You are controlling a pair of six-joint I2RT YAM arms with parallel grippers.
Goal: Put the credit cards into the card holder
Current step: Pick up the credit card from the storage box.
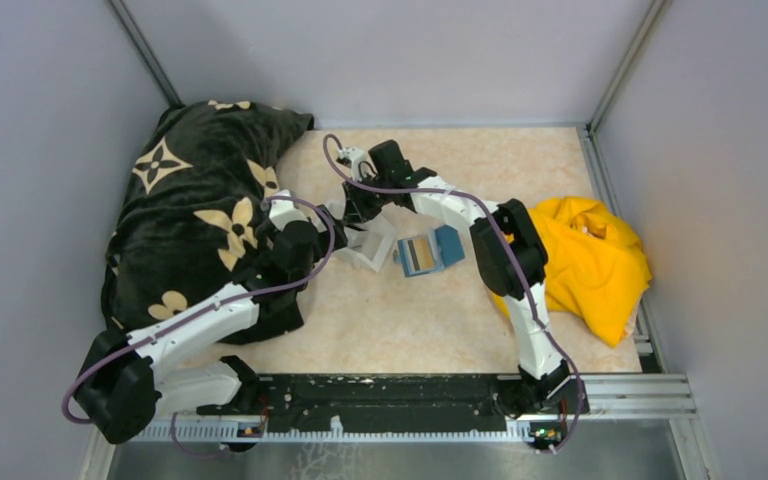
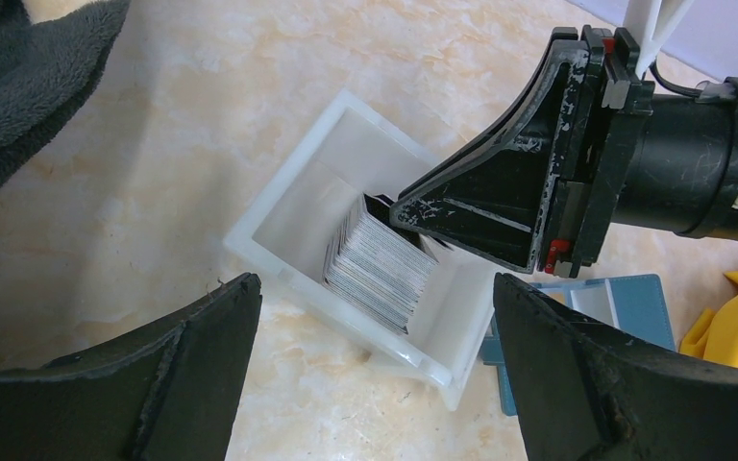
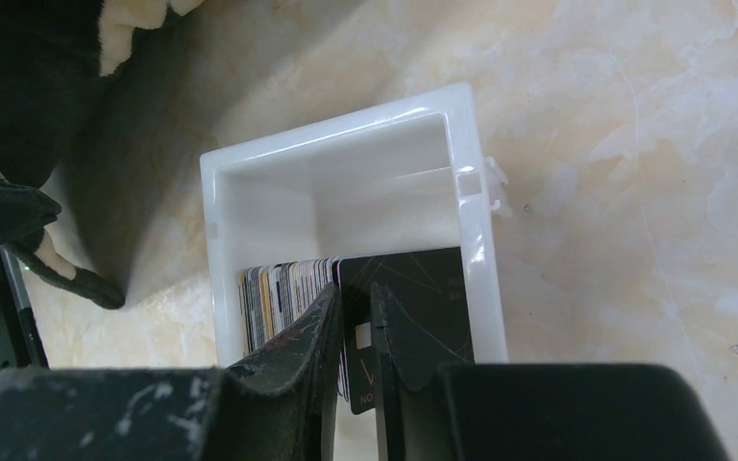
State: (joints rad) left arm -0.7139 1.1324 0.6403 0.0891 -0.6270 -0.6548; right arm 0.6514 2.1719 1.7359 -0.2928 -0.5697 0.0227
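Note:
A clear-white tray (image 1: 373,252) (image 3: 336,130) holds a stack of several credit cards (image 2: 380,264) (image 3: 279,288) standing on edge. My right gripper (image 3: 354,293) (image 1: 353,205) reaches down into the tray. Its jaws stand a narrow gap apart, closed round a black card (image 3: 428,288) at the right end of the stack. My left gripper (image 2: 375,279) (image 1: 345,235) hovers wide open and empty above the tray's left side. The teal card holder (image 1: 432,250) (image 2: 639,298) lies open to the right of the tray, with a yellow-tan card (image 1: 419,257) on it.
A black blanket with tan flower shapes (image 1: 200,210) lies bunched at the left, close to the left arm. A yellow cloth (image 1: 585,260) is heaped at the right beside the right arm. Grey walls close in three sides.

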